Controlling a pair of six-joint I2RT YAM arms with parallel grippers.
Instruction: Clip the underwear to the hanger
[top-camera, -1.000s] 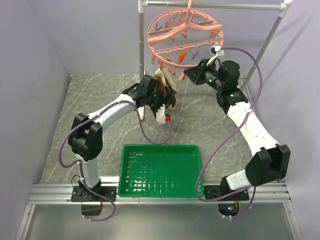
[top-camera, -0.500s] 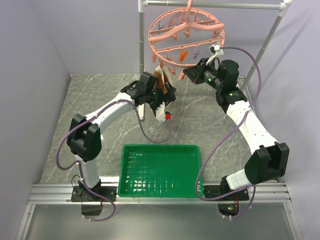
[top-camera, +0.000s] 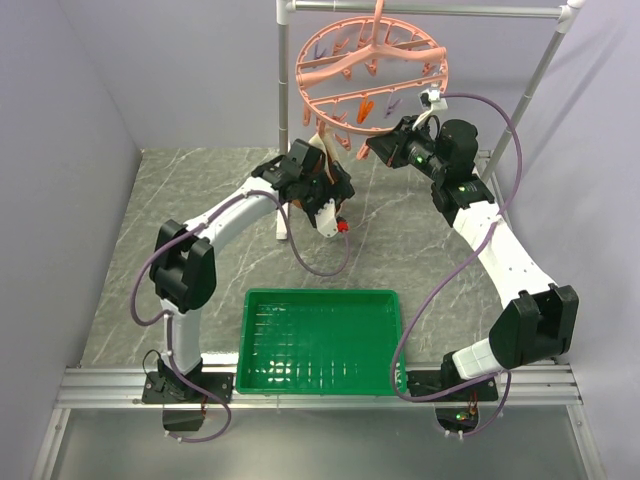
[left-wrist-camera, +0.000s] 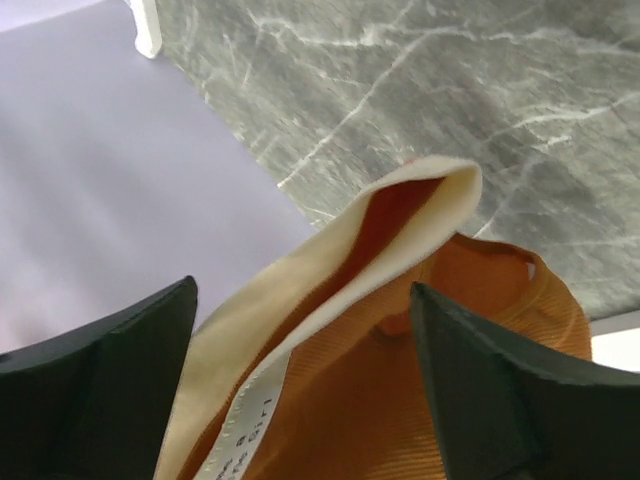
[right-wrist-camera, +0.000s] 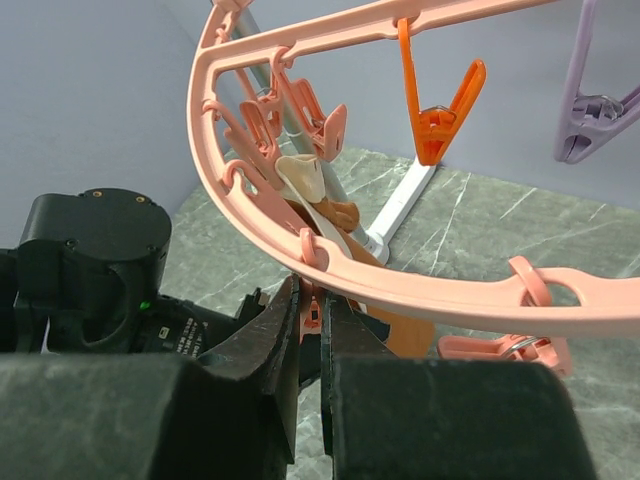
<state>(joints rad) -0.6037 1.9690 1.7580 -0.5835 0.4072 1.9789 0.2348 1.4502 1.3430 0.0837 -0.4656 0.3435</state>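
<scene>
Whereas the right gripper (right-wrist-camera: 311, 312) pinches a clothespin (right-wrist-camera: 312, 293) under the hanger (right-wrist-camera: 420, 300), the underwear (left-wrist-camera: 480, 330) hangs between the left gripper's (left-wrist-camera: 302, 300) wide-spread fingers (left-wrist-camera: 100, 370).

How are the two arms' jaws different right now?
The left gripper has its jaws wide apart, with the underwear between them. The right gripper has its jaws nearly shut and seems to pinch a pink peg hanging from the hanger. Both have black jaws.
</scene>
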